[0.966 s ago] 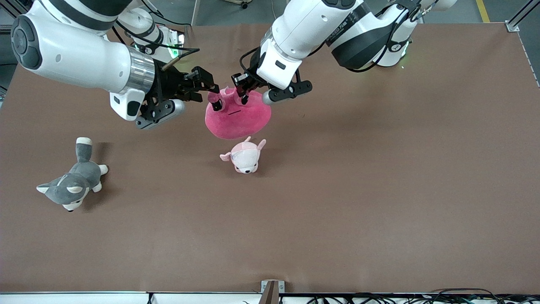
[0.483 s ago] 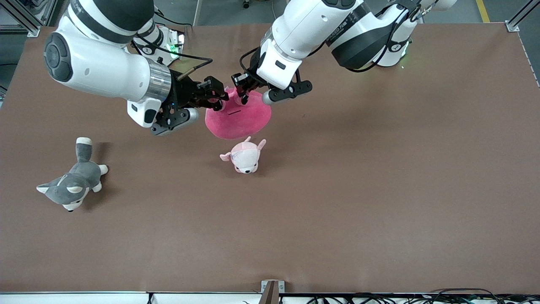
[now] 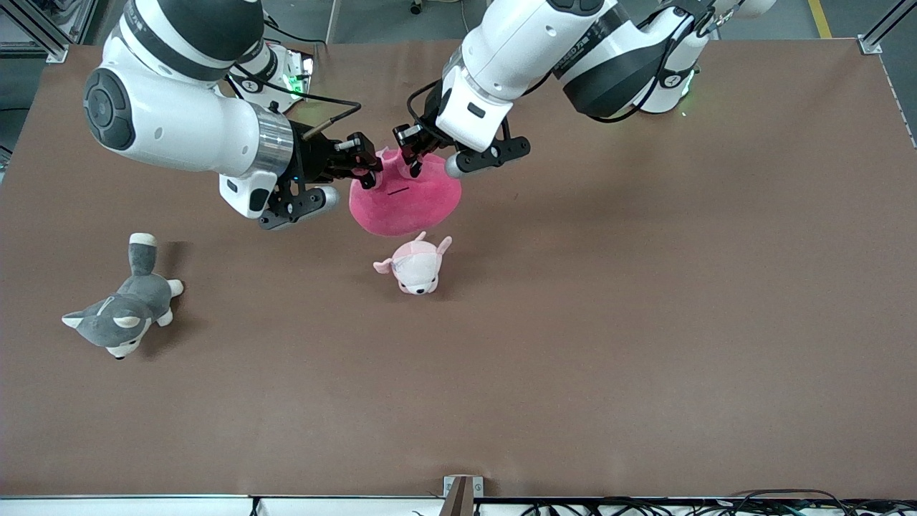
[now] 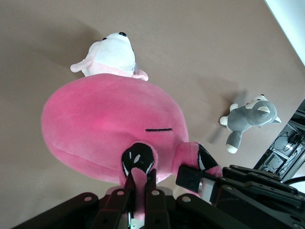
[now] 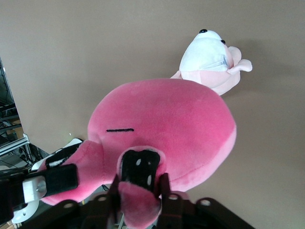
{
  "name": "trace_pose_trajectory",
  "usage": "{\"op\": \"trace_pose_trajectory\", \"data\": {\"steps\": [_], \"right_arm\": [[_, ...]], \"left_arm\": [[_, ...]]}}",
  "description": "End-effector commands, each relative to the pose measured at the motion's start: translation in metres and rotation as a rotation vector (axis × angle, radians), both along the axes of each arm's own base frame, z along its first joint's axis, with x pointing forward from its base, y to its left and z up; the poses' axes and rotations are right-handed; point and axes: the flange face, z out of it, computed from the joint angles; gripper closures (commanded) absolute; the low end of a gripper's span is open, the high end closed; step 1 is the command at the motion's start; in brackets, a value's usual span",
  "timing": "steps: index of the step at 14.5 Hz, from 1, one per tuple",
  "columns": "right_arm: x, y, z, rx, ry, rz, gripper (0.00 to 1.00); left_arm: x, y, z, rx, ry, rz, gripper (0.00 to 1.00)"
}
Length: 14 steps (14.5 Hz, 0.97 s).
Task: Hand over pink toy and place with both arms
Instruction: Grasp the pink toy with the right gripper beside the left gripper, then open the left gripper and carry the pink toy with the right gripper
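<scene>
— Where is the pink toy (image 3: 405, 202)?
— It hangs above the table's middle, toward the edge where the robots stand.
— Who has it?
— The left gripper (image 3: 413, 154) is clenched on an ear, and the right gripper (image 3: 370, 166) is closing on the other.

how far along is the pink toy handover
Midway. Done: the pink toy is lifted off the table. In hand: the left gripper pinches one of its ears, and the right gripper is closing on the other. Left: the left gripper must release, then the toy gets placed.
</scene>
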Motion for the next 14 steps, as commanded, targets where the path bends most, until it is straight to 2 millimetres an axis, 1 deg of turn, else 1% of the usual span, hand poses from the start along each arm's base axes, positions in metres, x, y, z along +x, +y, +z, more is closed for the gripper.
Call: {"op": "trace_pose_trajectory", "data": {"steps": [1,2,3,4,5,6,7,8,10,11,12,13,14], "right_arm": [[-0.003,-0.004,0.006,-0.01,-0.004,-0.011,0.97],[-0.002,-0.005,0.006,-0.009,-0.01,-0.011,0.98],[0.0,-0.007,0.007,-0.008,-0.017,-0.01,0.99],[0.001,-0.01,0.007,-0.006,-0.018,-0.015,1.0],[0.004,-0.013,0.008,-0.006,-0.022,-0.023,1.0],[0.008,-0.021,0.008,-0.007,-0.018,-0.041,1.0],[0.015,-0.035,0.008,-0.008,-0.017,-0.066,1.0],[0.025,-0.058,0.007,-0.009,-0.014,-0.102,1.0],[0.046,-0.111,0.005,-0.013,-0.011,-0.19,1.0],[0.059,-0.138,-0.008,-0.016,0.007,-0.23,1.0],[0.074,-0.168,-0.028,-0.011,0.041,-0.281,1.0],[0.089,-0.195,-0.058,-0.021,0.081,-0.32,1.0],[0.101,-0.217,-0.089,-0.018,0.103,-0.318,1.0]], "left_arm": [[0.001,-0.002,0.005,-0.011,0.001,0.008,0.99],[0.001,-0.002,0.005,-0.011,0.001,0.008,0.99],[0.001,-0.002,0.006,-0.013,-0.001,0.005,0.93],[0.003,0.0,0.007,-0.012,-0.01,0.0,0.68],[0.003,0.001,0.007,-0.009,-0.018,-0.006,0.24],[0.001,0.0,0.01,-0.002,-0.035,-0.012,0.0],[0.001,0.003,0.012,0.011,-0.047,-0.013,0.0],[0.002,0.006,0.013,0.025,-0.057,-0.013,0.0],[0.002,0.022,0.03,0.046,-0.072,-0.004,0.0],[0.006,0.038,0.045,0.052,-0.093,0.012,0.0],[0.01,0.056,0.063,0.054,-0.128,0.015,0.0],[0.009,0.073,0.082,0.065,-0.165,0.005,0.0],[0.009,0.092,0.098,0.085,-0.193,-0.004,0.0]]}}
